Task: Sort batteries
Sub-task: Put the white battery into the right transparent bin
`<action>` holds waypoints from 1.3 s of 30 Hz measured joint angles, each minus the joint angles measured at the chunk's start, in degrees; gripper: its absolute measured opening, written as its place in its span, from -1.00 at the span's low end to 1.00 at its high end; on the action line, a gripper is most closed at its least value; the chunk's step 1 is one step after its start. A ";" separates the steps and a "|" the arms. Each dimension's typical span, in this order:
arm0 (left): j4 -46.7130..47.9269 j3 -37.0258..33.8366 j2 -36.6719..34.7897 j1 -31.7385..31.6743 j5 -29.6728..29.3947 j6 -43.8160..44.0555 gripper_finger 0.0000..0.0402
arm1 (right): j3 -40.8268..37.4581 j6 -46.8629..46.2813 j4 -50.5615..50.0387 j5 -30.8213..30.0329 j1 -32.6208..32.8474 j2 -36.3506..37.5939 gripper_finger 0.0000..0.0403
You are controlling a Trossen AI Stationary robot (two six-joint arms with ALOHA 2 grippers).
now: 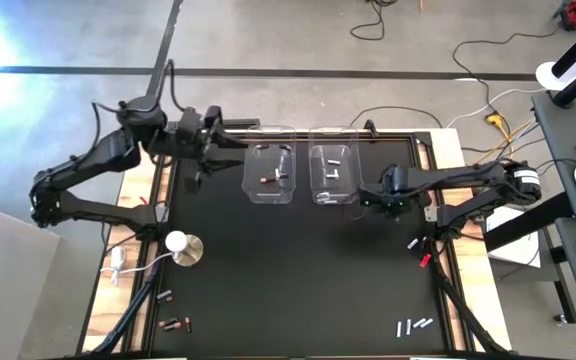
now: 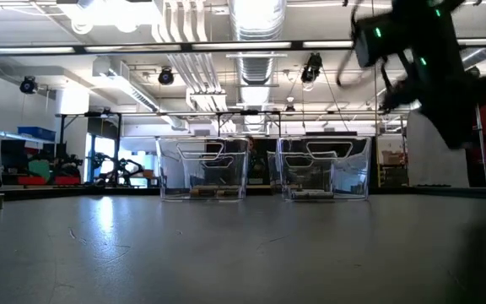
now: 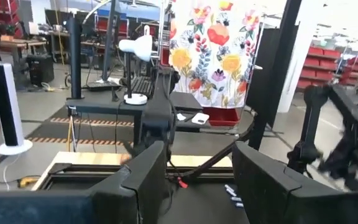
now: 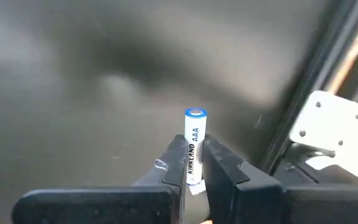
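Observation:
My right gripper (image 4: 193, 146) is shut on a silvery-white AAA battery (image 4: 194, 134) with a blue end. It hangs above the black mat, just right of the right clear bin (image 1: 334, 172); it also shows in the high view (image 1: 384, 200). My left gripper (image 3: 197, 162) is open and empty, held above the mat left of the left clear bin (image 1: 270, 172); it also shows in the high view (image 1: 203, 160). Each bin holds a few batteries. Loose dark batteries (image 1: 173, 322) lie near left, and silvery ones (image 1: 413, 325) near right. My right gripper pinches the battery's white body (image 4: 192, 163) between its two fingers. The battery lies along the fingers, and its blue end (image 4: 195, 113) sticks out past the fingertips. The fingers point down at the mat. The battery is lifted clear of it.
A white round-based knob (image 1: 183, 247) stands on the mat's left side, with a white cable beside it. A small red object (image 1: 424, 260) and one battery (image 1: 414, 243) lie at the right edge. Both bins (image 2: 202, 169) (image 2: 326, 169) stand at the far middle.

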State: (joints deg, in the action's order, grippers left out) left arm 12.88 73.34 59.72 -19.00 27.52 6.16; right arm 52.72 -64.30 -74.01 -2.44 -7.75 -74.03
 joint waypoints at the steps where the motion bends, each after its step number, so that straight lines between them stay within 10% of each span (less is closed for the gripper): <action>1: 0.87 0.00 -0.59 0.00 -0.01 -0.91 -0.18 | 3.18 -0.48 -2.11 -1.20 0.00 0.06 -0.86; 13: 11.57 0.00 -4.70 0.09 -0.03 -4.26 -0.18 | 28.92 12.92 -0.05 -13.63 -4.81 -3.18 -0.86; 39: 12.48 0.00 -6.62 0.07 -3.33 -2.66 -0.18 | 47.87 78.95 2.76 1.47 -19.08 -41.15 -0.86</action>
State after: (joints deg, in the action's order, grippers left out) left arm 25.36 73.34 53.10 -18.94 24.19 3.51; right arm 100.59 14.65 -71.25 -0.97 -26.83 -115.19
